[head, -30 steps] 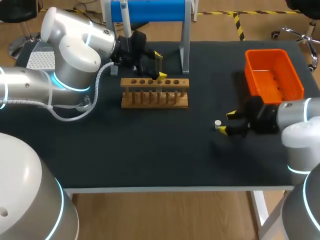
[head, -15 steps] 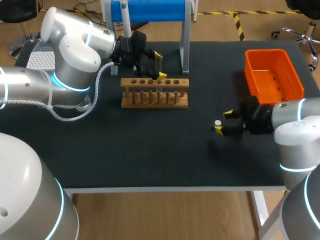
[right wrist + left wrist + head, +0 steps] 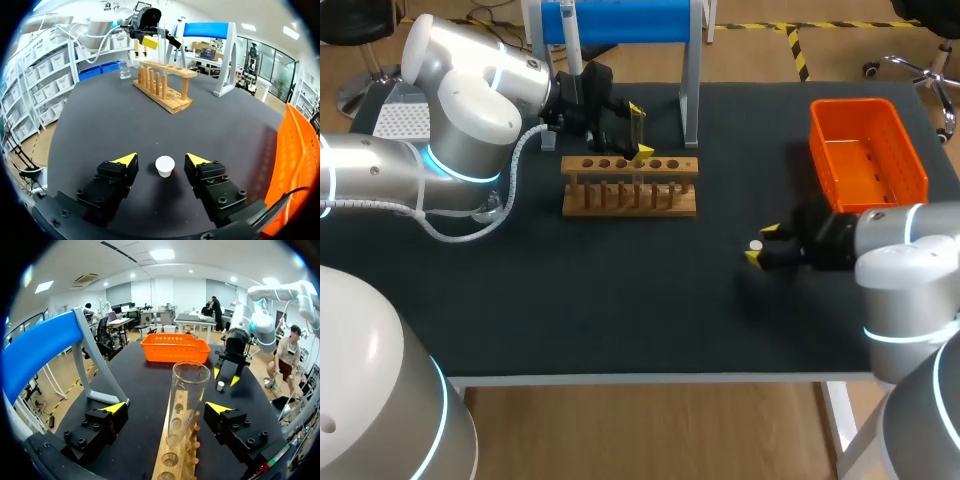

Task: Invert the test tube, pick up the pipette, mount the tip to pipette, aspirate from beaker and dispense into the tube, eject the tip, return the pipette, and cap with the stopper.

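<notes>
The right gripper [image 3: 761,244] has its fingers [image 3: 770,231] astride the white stopper [image 3: 756,245].

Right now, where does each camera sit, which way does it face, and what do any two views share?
Head: above and behind, looking down on the table; left arm and right arm show.
Left wrist: on the left arm, looking past its open left gripper at the test tube at the rack.
Right wrist: on the right arm, open right gripper flanking the stopper.
Shared: both wrist views show rack and stopper.
</notes>
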`<state>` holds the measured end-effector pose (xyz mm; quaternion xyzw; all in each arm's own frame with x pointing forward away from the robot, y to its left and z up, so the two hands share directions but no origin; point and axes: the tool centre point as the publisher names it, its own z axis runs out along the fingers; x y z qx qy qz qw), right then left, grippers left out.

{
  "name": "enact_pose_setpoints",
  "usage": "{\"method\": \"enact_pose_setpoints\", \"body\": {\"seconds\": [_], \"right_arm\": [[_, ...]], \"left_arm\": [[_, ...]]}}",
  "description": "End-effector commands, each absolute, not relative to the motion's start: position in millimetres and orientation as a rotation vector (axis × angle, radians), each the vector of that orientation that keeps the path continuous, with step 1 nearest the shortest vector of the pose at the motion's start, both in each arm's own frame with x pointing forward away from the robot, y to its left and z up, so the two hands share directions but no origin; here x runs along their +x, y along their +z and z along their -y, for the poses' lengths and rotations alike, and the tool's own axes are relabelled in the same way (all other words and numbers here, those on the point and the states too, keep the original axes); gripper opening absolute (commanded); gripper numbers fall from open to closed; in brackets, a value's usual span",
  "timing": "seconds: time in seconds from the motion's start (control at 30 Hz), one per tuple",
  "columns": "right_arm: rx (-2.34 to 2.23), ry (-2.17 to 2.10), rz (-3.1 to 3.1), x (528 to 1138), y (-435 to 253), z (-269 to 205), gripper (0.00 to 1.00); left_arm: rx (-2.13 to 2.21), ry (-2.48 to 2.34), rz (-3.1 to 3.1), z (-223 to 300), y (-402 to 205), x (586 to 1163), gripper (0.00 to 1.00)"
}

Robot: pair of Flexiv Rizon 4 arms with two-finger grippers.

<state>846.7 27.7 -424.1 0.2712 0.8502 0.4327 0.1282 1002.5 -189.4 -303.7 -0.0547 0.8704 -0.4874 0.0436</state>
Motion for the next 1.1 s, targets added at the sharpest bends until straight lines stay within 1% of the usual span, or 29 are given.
{"method": "enact_pose_setpoints", "body": {"seconds": [0.03, 0.07, 0.17, 0.33, 0.47, 0.57, 0.7, 1.1], "right_arm": [[0.794, 1.258, -2.467, 849.3, -429.1, -31.7, 0.60], [0.795, 1.259, -2.466, 849.6, -429.3, -31.9, 0.59], [0.800, 1.261, -2.462, 850.3, -429.4, -32.1, 0.61], [0.802, 1.262, -2.453, 851.4, -429.8, -32.0, 0.57], [0.794, 1.255, -2.438, 851.9, -430.0, -31.9, 0.56], [0.788, 1.253, -2.434, 852.1, -430.1, -31.9, 0.52], [0.783, 1.250, -2.430, 850.9, -430.6, -32.0, 0.50], [0.782, 1.239, -2.425, 850.4, -431.8, -32.5, 0.49]], "left_arm": [[-0.164, -1.494, -2.662, 188.9, -304.3, 1003.4, 1.00], [-0.164, -1.494, -2.662, 188.9, -304.3, 1003.4, 1.00], [-0.164, -1.494, -2.662, 188.9, -304.3, 1003.4, 1.00], [-0.164, -1.494, -2.662, 188.9, -304.3, 1003.4, 1.00], [-0.164, -1.494, -2.662, 188.9, -304.3, 1003.4, 1.00], [-0.164, -1.494, -2.662, 188.9, -304.3, 1003.4, 1.00], [-0.164, -1.494, -2.662, 188.9, -304.3, 1003.4, 1.00], [-0.164, -1.494, -2.662, 188.9, -304.3, 1003.4, 1.00]]}}
